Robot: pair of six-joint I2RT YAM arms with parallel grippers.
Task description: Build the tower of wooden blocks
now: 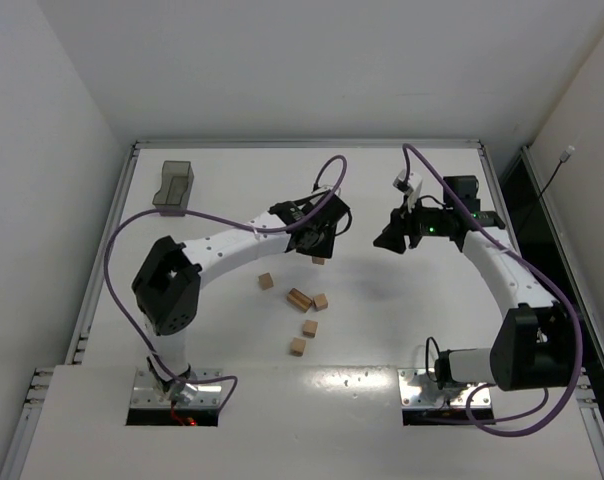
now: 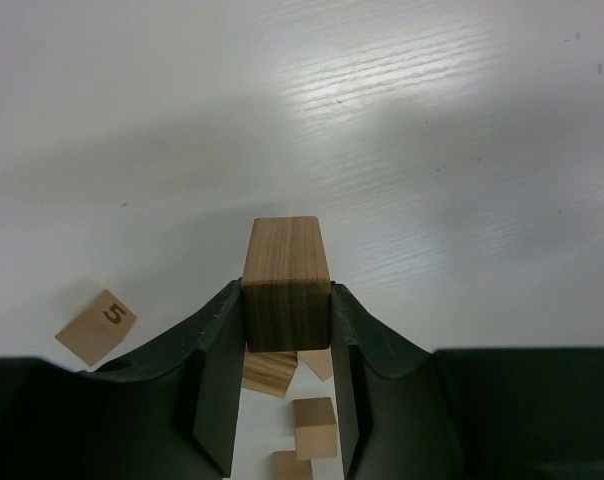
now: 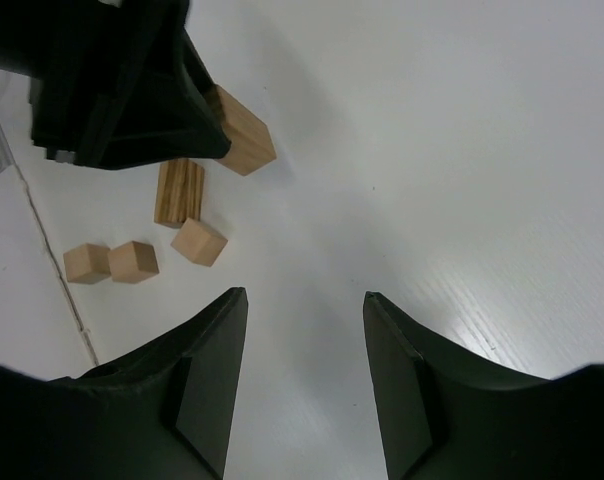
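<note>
My left gripper [image 1: 317, 248] is shut on a tan wood block [image 2: 286, 270], gripping it by two opposite sides, low over the white table. The same block shows in the right wrist view [image 3: 244, 132] and the top view [image 1: 318, 260]. Several loose blocks lie nearer the arm bases: one marked 5 [image 2: 97, 327], a striped longer one [image 1: 299, 299], and cubes [image 1: 321, 301], [image 1: 309, 328], [image 1: 298, 346]. My right gripper [image 1: 387, 238] is open and empty [image 3: 305, 300], facing the left gripper across a gap. No tower is in view.
A grey translucent tray [image 1: 172, 187] stands at the table's far left corner. The table [image 1: 432, 330] has raised rails along its left and right edges. Purple cables loop above both arms.
</note>
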